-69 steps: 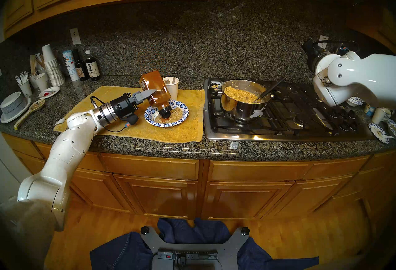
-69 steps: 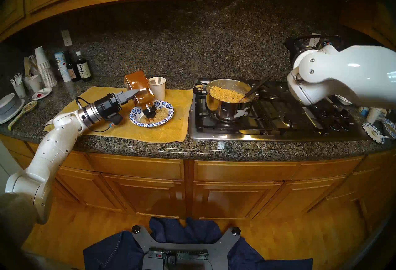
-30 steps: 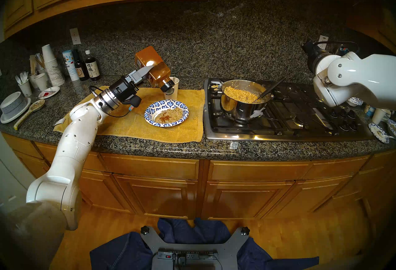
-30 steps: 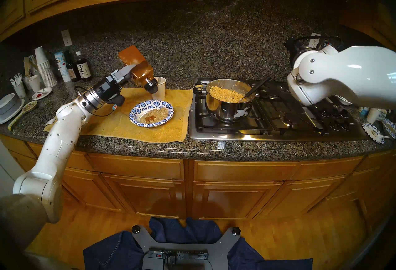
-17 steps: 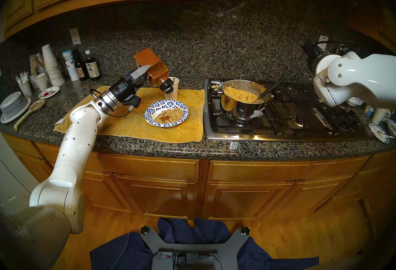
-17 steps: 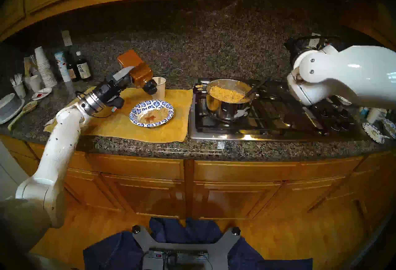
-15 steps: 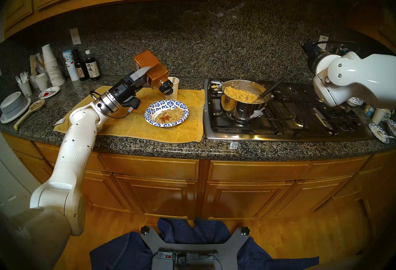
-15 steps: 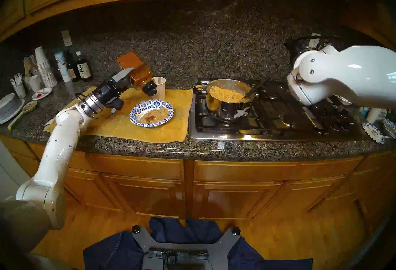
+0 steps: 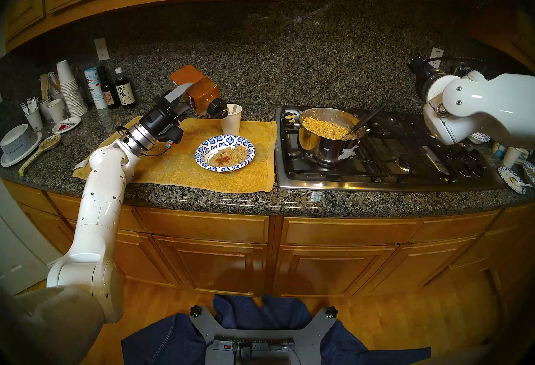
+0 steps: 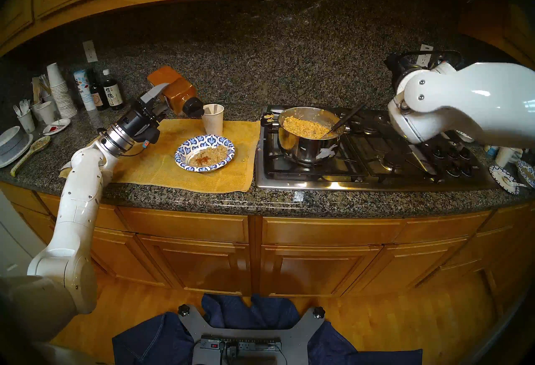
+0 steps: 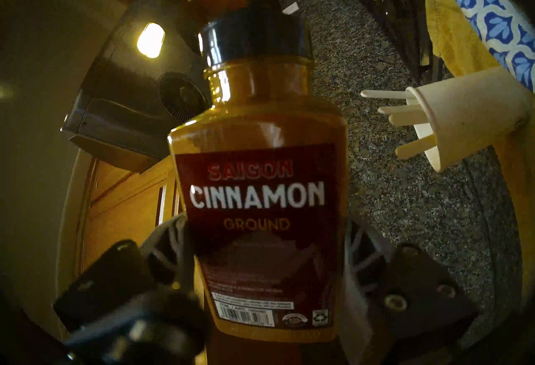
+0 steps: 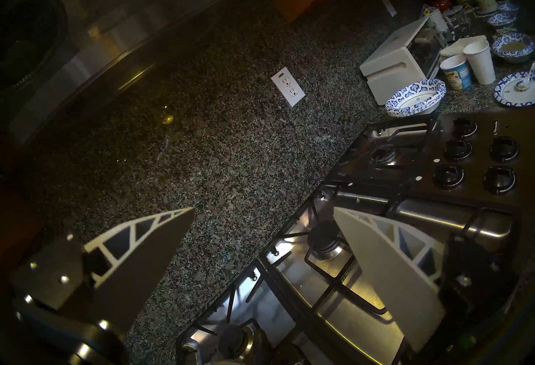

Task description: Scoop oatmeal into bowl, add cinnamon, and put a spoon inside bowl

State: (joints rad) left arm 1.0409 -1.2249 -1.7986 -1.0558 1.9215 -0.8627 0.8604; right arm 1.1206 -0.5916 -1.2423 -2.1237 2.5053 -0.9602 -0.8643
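Observation:
The blue-and-white bowl [image 9: 202, 150] sits on the yellow cloth and holds oatmeal [image 9: 234, 153] with a red-brown dusting of cinnamon on it. My left gripper [image 9: 189, 95] is shut on the cinnamon jar [image 9: 202, 92], which also fills the left wrist view [image 11: 260, 182]. The jar lies nearly level in the air, behind and to the left of the bowl, with its dark lid pointing right towards a paper cup [image 9: 231, 121]. White plastic handles [image 11: 402, 115] stick out of that cup, their heads hidden. My right gripper [image 12: 263, 240] is open and empty over the stove's back right.
A steel pot [image 9: 318, 150] of oatmeal stands on the stove's left burner with a black-handled serving spoon [image 9: 367, 119] in it. Sauce bottles, stacked cups and grey bowls [image 9: 17, 143] crowd the far left counter. Patterned plates and cups [image 12: 417, 95] stand right of the stove.
My left gripper lifted the jar from its upside-down pour over the bowl, then swung it back and left while turning it towards level. The cinnamon dusting on the oatmeal came into view.

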